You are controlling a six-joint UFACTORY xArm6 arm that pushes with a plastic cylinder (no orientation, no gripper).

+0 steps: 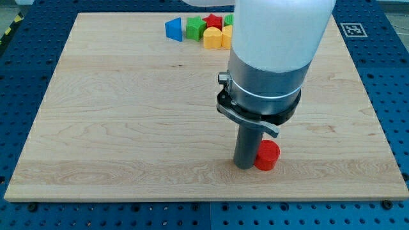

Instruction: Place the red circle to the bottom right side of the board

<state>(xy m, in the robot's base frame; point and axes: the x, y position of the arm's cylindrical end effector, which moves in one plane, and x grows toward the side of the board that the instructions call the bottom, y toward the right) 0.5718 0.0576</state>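
- Near the board's (128,115) bottom edge, right of centre, the red circle (268,155) rests flat on the wood.
- My tip (244,166) stands at the circle's left side, touching or all but touching; the contact line is too fine to settle.
- No gripper exists on this arm, only the rod, so nothing is clasped.
- At the view's top a blue triangular block (173,29), green block (194,28), red block (213,22) and yellow blocks (216,38) cluster.
- The arm's pale housing hides that cluster's right end.
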